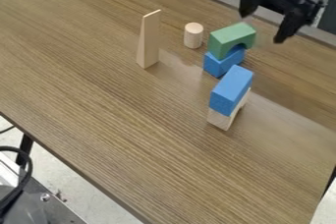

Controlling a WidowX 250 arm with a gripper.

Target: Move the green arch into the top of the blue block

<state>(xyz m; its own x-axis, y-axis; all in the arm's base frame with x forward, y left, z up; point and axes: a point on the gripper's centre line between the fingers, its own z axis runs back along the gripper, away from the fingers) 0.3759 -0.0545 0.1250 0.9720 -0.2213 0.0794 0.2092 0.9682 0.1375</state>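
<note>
Seen at a slant from above, with twelve o'clock toward the top of the view: a brown wood-grain tabletop [98,120] with small building blocks. At one o'clock, a green arch [232,35], resting on a blue block [220,66], opening downward, with part of the blue visible through the curve. Near the arch, toward half past one, a black pincer [265,25], hanging down from the top edge, fingers spread wide apart, one tip close to the green arch. Too hard to tell from this angle how much of a gap between tip and arch.

At three o'clock, nearer the viewer than the green arch, a second stack: a longer blue block [230,89] on top of a pale wooden piece [220,119], partly covered and touching the tabletop. Between twelve and one o'clock, a short pale wooden cylinder [193,36], upright. Just before twelve o'clock, a tall, slim wooden wedge [149,41], standing on end, narrower toward the top. Between seven and eight o'clock, beyond the tabletop's edge, a black cable [27,174] curving over grey equipment [49,208].
</note>
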